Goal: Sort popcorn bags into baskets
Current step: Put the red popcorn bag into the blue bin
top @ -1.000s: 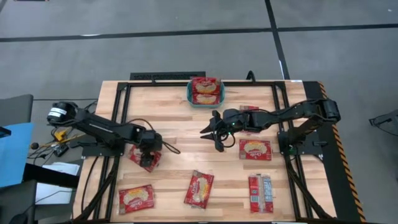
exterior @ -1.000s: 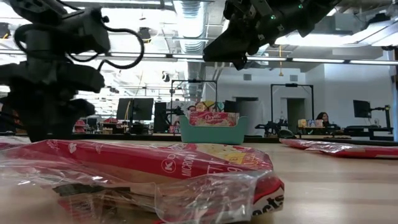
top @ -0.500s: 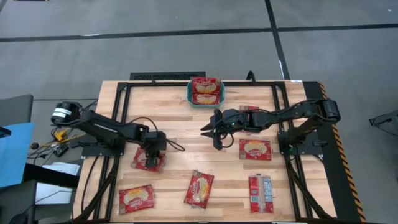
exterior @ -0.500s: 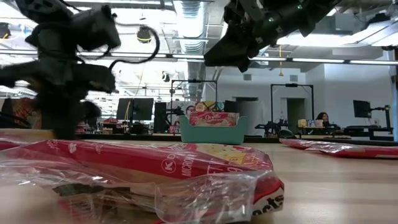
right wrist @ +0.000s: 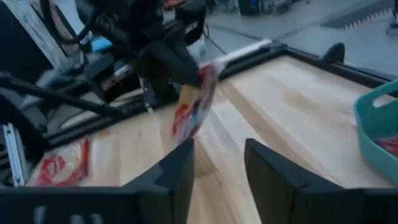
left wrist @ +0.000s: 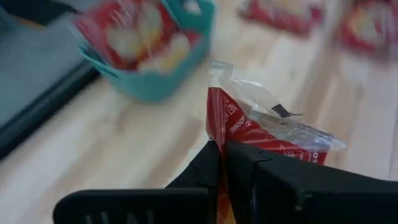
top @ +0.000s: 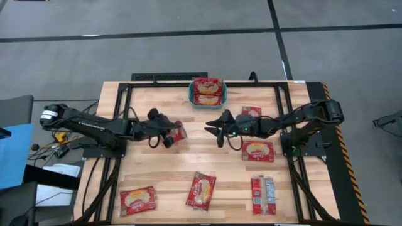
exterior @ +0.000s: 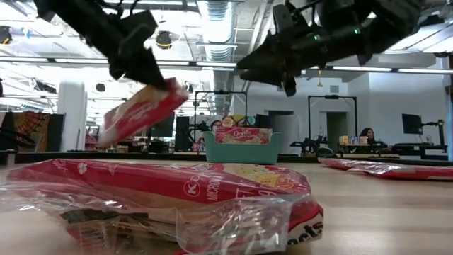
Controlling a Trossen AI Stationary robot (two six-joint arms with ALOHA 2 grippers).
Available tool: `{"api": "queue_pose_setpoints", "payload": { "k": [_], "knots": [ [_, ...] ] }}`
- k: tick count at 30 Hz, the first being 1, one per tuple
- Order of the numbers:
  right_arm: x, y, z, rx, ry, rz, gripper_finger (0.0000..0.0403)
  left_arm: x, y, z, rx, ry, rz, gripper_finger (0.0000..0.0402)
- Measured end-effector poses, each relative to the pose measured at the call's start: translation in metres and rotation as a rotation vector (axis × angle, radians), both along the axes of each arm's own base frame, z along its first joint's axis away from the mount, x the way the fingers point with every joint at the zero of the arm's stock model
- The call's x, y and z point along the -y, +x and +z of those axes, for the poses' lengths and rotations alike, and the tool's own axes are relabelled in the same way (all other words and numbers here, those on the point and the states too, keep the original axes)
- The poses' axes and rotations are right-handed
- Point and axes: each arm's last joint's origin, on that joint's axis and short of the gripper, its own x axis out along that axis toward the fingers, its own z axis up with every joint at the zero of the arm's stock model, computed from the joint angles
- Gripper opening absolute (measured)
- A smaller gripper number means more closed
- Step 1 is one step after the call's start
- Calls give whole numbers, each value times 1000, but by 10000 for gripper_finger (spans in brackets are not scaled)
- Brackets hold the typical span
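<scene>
two popcorn bags (top: 207,90) in teal basket (top: 192,99); left gripper (top: 168,134) clamps lifted bag (top: 176,134), right gripper (top: 218,127) fingers apart, empty.

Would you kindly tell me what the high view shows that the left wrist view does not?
Only the high view shows the right gripper, fingers apart and empty, plus three packets along the table's near edge. Only the left wrist view shows the left gripper's fingers pinching the held packet's edge. Both show the teal basket, already holding packets.
</scene>
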Motion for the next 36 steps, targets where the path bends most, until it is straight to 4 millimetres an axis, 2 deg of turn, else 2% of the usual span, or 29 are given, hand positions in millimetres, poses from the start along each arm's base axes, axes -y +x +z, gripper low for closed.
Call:
{"api": "queue_pose_setpoints", "payload": {
  "k": [6, 9, 11, 15, 18, 25, 33, 36],
  "knots": [
    [-14, 9, -23, 64, -44, -44, 236, -2, 9, 26, 239, 98, 63, 0],
    [-22, 14, -29, 143, -107, -136, 246, -2, 11, 38, 338, 134, 56, 0],
    [-26, 15, -29, 229, -141, -200, 246, -1, 11, 45, 406, 133, 46, 0],
    [-27, 19, -28, 402, -160, -189, 237, -1, 11, 53, 488, 145, 49, 0],
    [-28, 30, -30, 405, -183, -171, 233, -2, 10, 58, 524, 157, 87, 0],
    [-31, 58, -18, 426, -301, -180, 230, -2, 9, 66, 600, 169, 93, 0],
    [-20, 70, 0, 482, -324, -237, 229, -2, 9, 67, 616, 166, 73, 0],
    [-16, 71, -2, 470, -307, -240, 209, -2, 9, 67, 617, 166, 70, 0]
  ]
}}
